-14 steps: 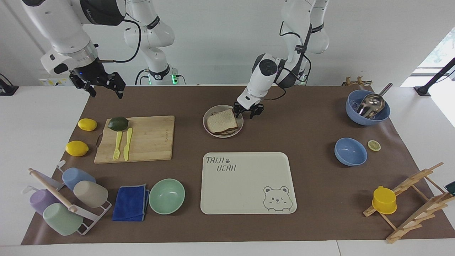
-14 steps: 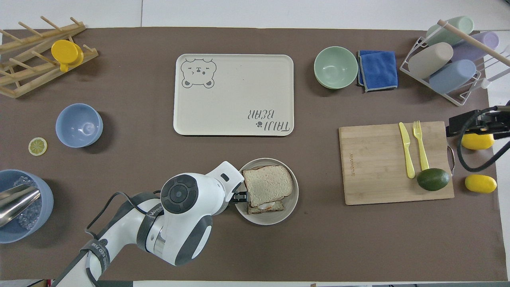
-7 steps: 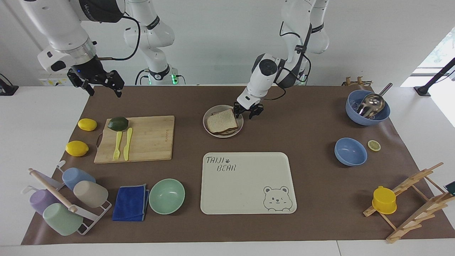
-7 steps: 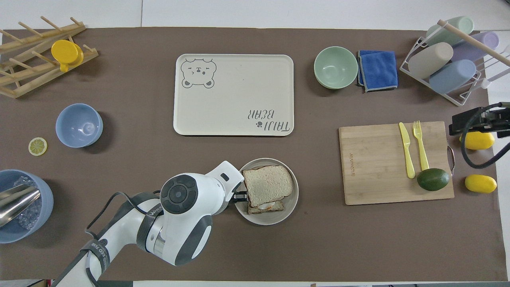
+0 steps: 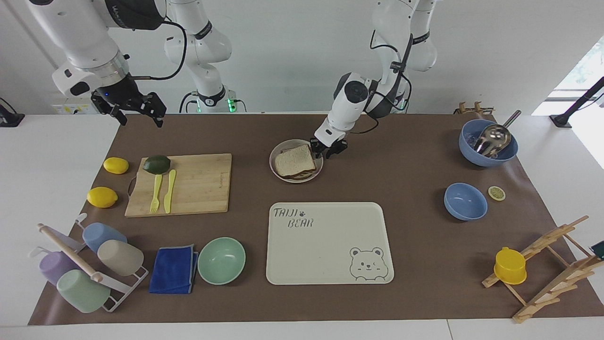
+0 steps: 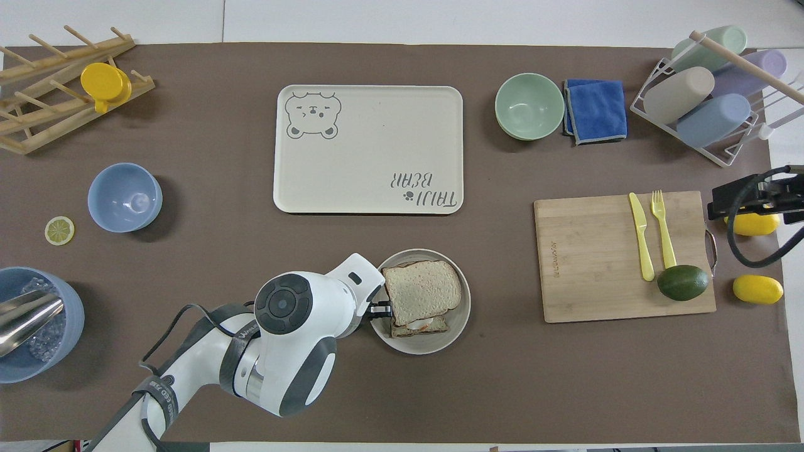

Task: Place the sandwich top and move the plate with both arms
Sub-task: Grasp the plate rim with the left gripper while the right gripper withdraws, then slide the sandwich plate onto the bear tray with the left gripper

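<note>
We see sandwich top [image 5: 294,161] lying on egg toast [image 6: 419,324] in beige plate [image 5: 279,146], plate nearer robots than bear tray [image 5: 325,245]. Left gripper [image 5: 329,148] low at plate's rim on left arm's side; it is about half open; we cannot tell whether its jaws are moving. Right gripper [image 5: 137,114] raised above right arm's table end, over lemon [image 6: 752,223], fingers spread apart, holding nothing.

A brown mat [image 5: 415,245] covers the white bench [image 5: 56,156]. Directly on the mat lie the plate [image 5: 279,147], a cream tray [image 5: 325,245], a cutting board [image 5: 198,186], a green bowl [image 5: 221,260] beside a blue cloth [image 5: 173,269], two blue bowls [image 5: 465,201] [image 5: 472,151], a lemon slice [image 5: 496,192], two lemons [image 5: 115,165] [image 5: 101,197], a cup rack [image 5: 123,292] and a wooden rack [image 5: 547,269].
</note>
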Available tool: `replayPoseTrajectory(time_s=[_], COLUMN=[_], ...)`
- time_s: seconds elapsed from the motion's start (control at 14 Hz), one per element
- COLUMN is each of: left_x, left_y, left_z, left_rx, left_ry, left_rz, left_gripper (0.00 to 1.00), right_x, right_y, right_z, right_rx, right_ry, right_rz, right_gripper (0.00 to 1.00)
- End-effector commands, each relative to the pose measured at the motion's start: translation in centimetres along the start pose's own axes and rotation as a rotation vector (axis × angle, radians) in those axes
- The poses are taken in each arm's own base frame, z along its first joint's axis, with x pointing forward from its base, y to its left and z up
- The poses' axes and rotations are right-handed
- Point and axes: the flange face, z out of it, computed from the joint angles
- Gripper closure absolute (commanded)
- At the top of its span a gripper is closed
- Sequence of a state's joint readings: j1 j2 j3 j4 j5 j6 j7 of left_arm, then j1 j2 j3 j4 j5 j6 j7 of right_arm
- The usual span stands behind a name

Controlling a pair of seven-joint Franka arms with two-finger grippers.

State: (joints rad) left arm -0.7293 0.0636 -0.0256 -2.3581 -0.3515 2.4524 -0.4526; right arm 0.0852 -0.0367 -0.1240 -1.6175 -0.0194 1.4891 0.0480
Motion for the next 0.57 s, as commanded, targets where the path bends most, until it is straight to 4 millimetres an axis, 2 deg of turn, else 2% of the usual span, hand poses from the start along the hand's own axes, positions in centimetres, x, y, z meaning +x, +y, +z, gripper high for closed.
replayPoseTrajectory(time_s=[0.0, 0.14, 0.36, 0.5], left_x=[-0.1, -0.2, 0.2, 0.6], left_y=[0.3, 0.4, 0.1, 0.3], left_z=[0.6, 0.6, 0.4, -0.8], left_rx=[-0.02, -0.025, -0.026, -0.047], left_ry=[0.017, 0.013, 0.009, -0.01], left_rz=[-0.014, -0.019, -0.03, -0.059], left_gripper=[0.73, 1.0, 1.0, 1.0], right_x=[-0.1, -0.1, -0.1, -0.2], right_y=[0.7, 0.6, -0.1, -0.2], right_z=[0.1, 0.1, 0.2, 0.3], right_rx=[-0.001, -0.002, -0.002, -0.002], right_ry=[-0.017, -0.017, -0.015, -0.02], right_rz=[-0.002, -0.005, -0.015, -0.019], right_gripper=[0.0, 0.0, 0.0, 0.0])
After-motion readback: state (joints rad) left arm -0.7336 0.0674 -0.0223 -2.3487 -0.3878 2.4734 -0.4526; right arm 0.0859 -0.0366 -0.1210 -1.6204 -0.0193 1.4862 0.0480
